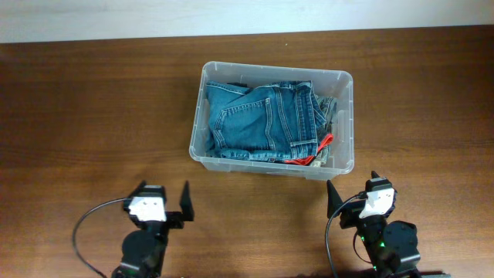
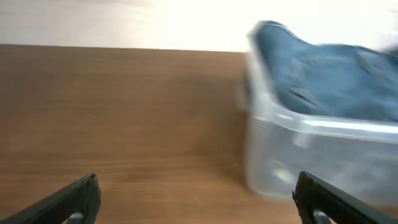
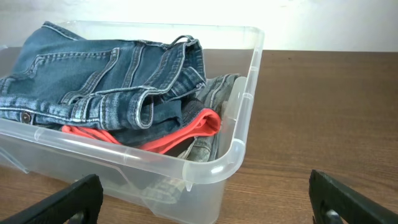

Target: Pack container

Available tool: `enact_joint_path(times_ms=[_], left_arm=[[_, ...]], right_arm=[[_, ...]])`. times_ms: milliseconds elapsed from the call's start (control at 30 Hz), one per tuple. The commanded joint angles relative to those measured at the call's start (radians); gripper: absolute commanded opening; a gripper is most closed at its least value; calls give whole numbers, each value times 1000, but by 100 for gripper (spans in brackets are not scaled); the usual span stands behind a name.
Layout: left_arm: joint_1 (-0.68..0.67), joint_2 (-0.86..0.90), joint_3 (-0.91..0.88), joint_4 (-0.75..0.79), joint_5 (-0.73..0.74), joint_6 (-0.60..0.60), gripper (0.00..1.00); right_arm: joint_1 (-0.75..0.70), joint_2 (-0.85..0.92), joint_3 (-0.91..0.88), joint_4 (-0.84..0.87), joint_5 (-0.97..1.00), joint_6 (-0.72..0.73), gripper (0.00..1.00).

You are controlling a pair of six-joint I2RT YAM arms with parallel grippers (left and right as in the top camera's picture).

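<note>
Your left end effector (image 1: 164, 191) is holding its fingers wide apart and gripping nothing. It is moving in front of the container (image 1: 270, 168), off the front-left corner and well apart from it. Your right end effector (image 1: 351, 182) is likewise spread and empty, near the container's front-right corner, closer to it but not touching. Both arms are moving low in front of the container and pointing level toward it; a black cable (image 1: 79, 232) is looping out to the left of the left arm.

The container is standing upright on the brown wooden bench (image 1: 93, 116), open at the top. Folded blue jeans (image 1: 258, 116) are filling most of it and rising above the rim. A red garment (image 1: 324, 143) is poking out from under the jeans at the container's front-right corner. Bare bench is lying between each end effector and the container wall.
</note>
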Motion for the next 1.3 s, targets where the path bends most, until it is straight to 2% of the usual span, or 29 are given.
enact_joint_path(times_ms=[0,133,233,500,1267], left_arm=[[142,-40,0,-4,-11,-5,100],[347,-134,0,-4,-11,-5,100],[409,-159,-2,3,-12,-5,100],[288,-159,-9,17,-12,-5,100],[283,-159,-9,17,-12,-5,100]], right_arm=[[-44,-11,-3,-11,-6,9,98],[-122,-11,-3,-11,-6,9,98],[-162,-11,-3,-11,-6,9,98],[-185,-11,-3,-10,-6,9,98],[-185,-10,-5,-4,-6,9,98]])
